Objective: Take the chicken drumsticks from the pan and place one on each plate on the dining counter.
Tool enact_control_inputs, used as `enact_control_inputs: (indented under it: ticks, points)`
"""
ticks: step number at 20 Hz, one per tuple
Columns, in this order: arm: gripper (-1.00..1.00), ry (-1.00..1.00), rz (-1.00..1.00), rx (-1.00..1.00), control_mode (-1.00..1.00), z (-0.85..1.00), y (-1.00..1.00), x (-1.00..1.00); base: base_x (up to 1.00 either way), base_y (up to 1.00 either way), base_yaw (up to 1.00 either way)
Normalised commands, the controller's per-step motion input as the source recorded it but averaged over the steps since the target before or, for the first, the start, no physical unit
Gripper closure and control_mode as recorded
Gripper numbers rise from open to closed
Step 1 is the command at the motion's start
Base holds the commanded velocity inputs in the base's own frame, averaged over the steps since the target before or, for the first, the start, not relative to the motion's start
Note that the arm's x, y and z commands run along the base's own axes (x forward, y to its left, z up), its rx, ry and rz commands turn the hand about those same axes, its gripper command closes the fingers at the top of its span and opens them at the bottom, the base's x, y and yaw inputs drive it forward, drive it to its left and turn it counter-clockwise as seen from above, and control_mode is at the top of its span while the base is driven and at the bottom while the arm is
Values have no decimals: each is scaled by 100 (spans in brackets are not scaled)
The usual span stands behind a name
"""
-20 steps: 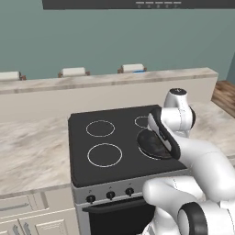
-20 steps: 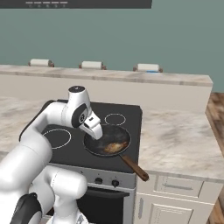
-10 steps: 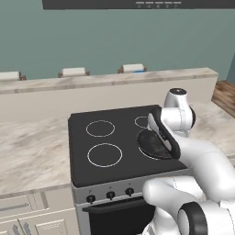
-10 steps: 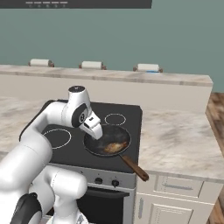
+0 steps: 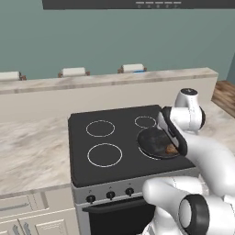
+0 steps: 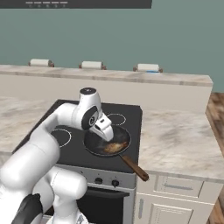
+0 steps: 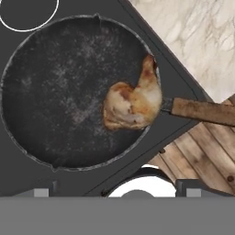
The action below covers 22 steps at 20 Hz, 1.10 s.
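The round black pan (image 7: pixel 69 92) sits on the stove's front right burner, its brown wooden handle (image 7: pixel 202 111) pointing off the stove. One golden-brown chicken drumstick (image 7: pixel 133 103) lies at the pan's rim by the handle, also visible from the base as the drumstick (image 6: pixel 114 147). My gripper (image 7: pixel 117 188) hangs open just above the pan (image 6: pixel 105 143), its tips wide apart and holding nothing. From the left, the gripper (image 5: pixel 173 143) covers part of the pan (image 5: pixel 153 142). The dining counter (image 5: pixel 114 80) runs behind the stove; a thin blue edge (image 6: pixel 151 71) shows on it, perhaps a plate.
The black stove top (image 5: pixel 101 137) has white burner rings and knobs on its front. Marbled counter (image 6: pixel 179 140) lies on both sides. White-cushioned stools (image 5: pixel 73 71) stand behind the dining counter. A wood floor shows at the far right.
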Motion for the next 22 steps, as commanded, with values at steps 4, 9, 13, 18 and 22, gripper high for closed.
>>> enact_control_inputs:
  ticks: [4,9,13,18,22]
  points:
    - [-100,0,0,0,-100,0,-50,10,0,0,0]
    - [-100,6,-11,-2,-100,-7,-31,35,0,0,0]
    - [-100,11,-16,0,-100,-16,-12,51,0,0,0]
    - [-100,7,-9,0,-100,-20,-9,28,0,0,0]
    - [-100,1,-2,0,-100,-19,-20,8,0,0,0]
